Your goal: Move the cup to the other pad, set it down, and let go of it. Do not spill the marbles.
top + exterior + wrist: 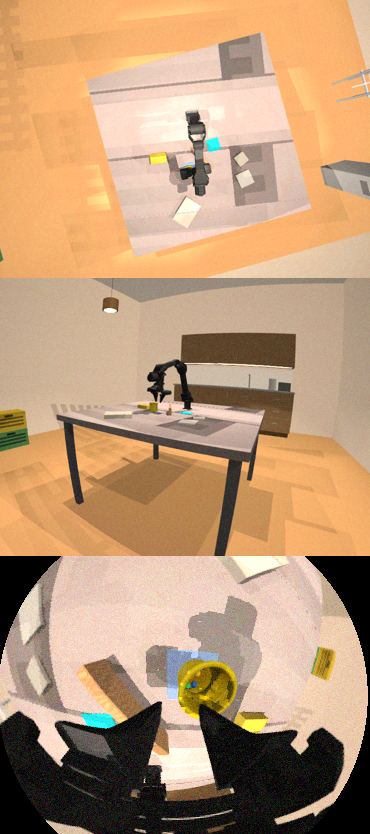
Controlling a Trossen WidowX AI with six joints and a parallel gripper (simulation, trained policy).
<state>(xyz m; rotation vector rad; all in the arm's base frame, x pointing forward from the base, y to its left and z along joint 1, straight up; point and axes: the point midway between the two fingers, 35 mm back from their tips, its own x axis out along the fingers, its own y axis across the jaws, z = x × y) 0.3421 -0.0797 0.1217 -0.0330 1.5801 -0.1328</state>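
Note:
The yellow cup (188, 167) (153, 407) (207, 687) stands upright, its base over the lower right part of the blue pad (187, 164) (175, 671) in the wrist view. Several small marbles (194, 684) show inside it. The cyan pad (213, 144) (186, 413) (98, 720) lies flat with nothing on it. My gripper (158, 401) (180, 706) is partly open and empty, pointing down just above rim height. In the wrist view the right fingertip overlaps the cup's near rim and the left one is left of the cup. Whether that fingertip touches the rim cannot be told.
A wooden block (210, 164) (169, 409) (112, 688) lies between the two pads. A yellow block (158, 158) (143, 406) (251, 721) lies on the cup's other side. A larger pale block (186, 211) (117, 414) and two pale tiles (241, 158) (244, 178) lie farther off.

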